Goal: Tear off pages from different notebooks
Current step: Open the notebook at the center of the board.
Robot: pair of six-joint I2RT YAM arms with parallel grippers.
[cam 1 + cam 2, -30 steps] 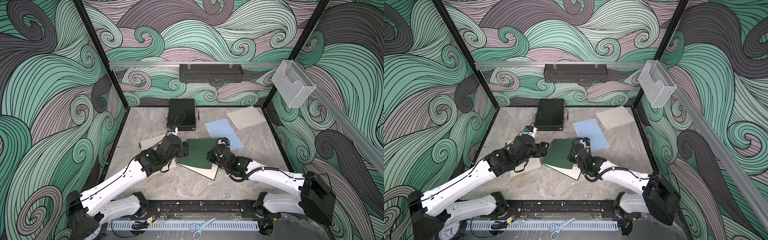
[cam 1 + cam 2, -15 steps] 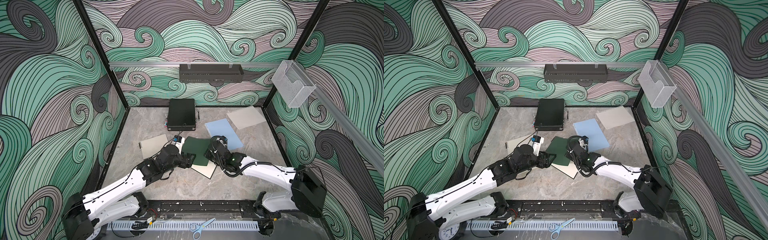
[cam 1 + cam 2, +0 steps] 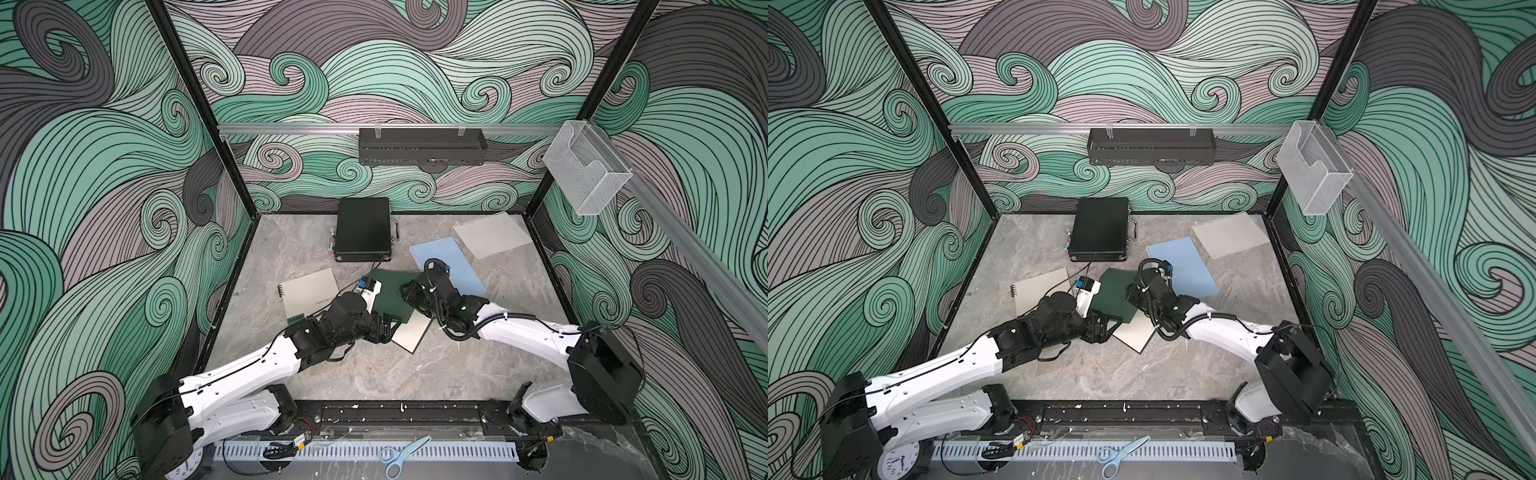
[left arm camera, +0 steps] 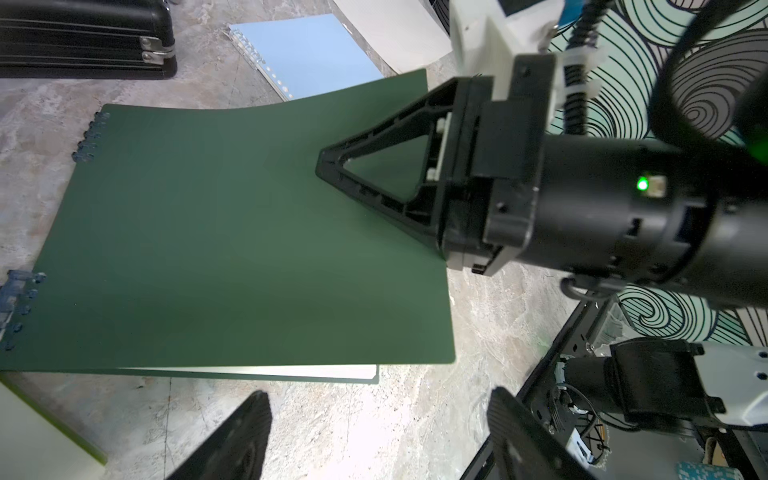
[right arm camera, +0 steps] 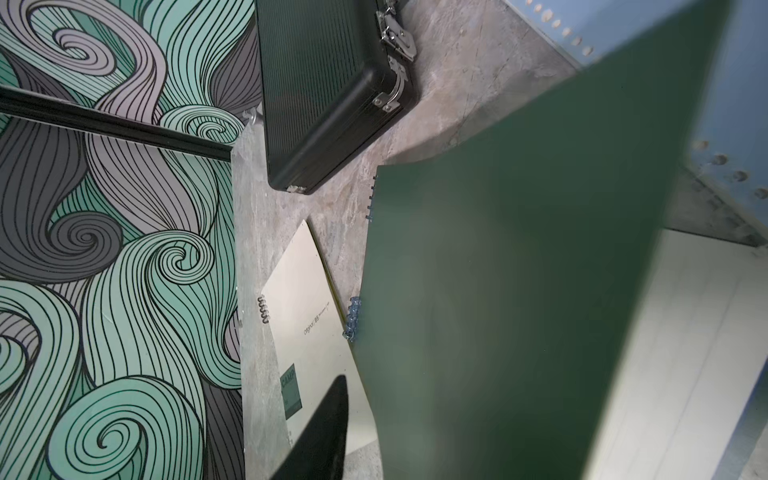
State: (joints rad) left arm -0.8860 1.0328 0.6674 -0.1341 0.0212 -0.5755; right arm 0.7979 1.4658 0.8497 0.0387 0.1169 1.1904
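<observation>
The dark green notebook (image 3: 388,299) (image 3: 1115,299) lies mid-table, its cover (image 4: 232,232) (image 5: 519,291) bowed up off a lined white page (image 5: 685,332) (image 4: 291,371). My right gripper (image 3: 409,293) (image 3: 1131,295) sits at the cover's raised edge with the jaws apart. One finger (image 4: 332,166) rests above the cover, and the other finger (image 5: 320,432) is hidden under the cover. My left gripper (image 4: 376,436) (image 3: 382,328) is open over bare table beside the notebook's near edge. The beige notebook (image 3: 309,291) lies to the left and the light blue notebook (image 3: 453,266) to the right. A loose page (image 3: 490,235) rests at the back right.
A black hard case (image 3: 363,235) with metal latches stands at the back centre, close to the green notebook. A clear bin (image 3: 586,174) hangs on the right wall and a black shelf (image 3: 422,145) on the back wall. Scissors (image 3: 401,455) lie in front of the arm bases.
My right gripper has drawn leftward with the green cover, bowing it up, and its jaws have parted. My left gripper has swung from the notebook's left side round to its near edge, staying open.
</observation>
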